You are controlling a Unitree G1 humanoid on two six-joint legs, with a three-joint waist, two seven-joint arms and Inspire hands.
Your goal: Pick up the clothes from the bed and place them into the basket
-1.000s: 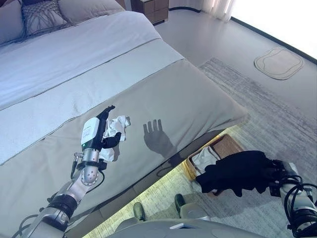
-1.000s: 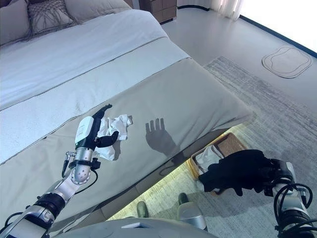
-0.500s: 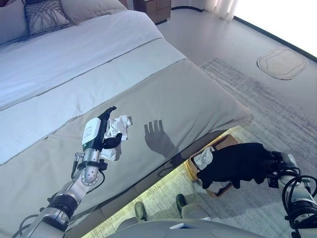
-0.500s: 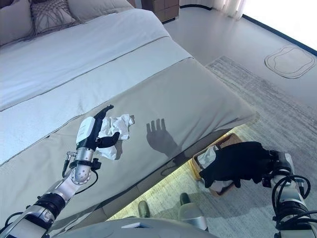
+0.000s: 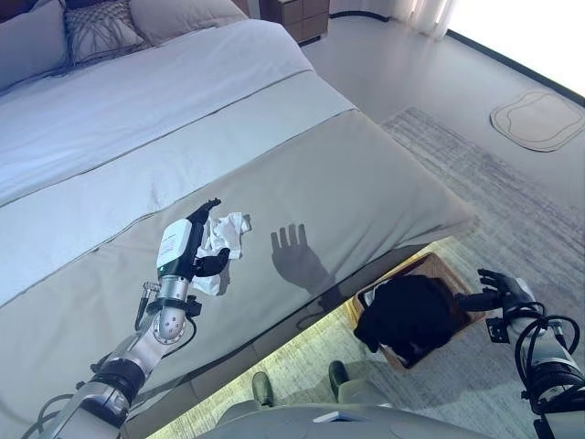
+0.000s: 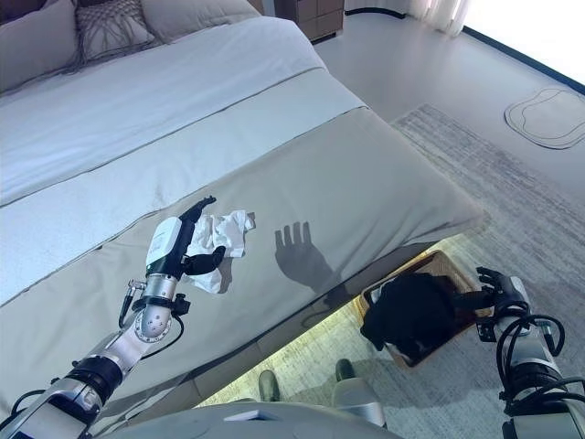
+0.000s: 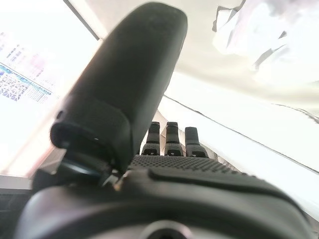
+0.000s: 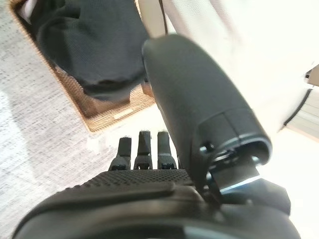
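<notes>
Black garment fills basket beside open right robot hand.

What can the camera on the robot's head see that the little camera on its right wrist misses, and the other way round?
Of the two, only the head camera shows the crumpled white cloth on the bed, the left hand beside that cloth and the pillows. Only the right wrist view shows the right hand from very close, fingers open, and the basket's woven wall up close. Both show the wicker basket with the black garment lying in it.
</notes>
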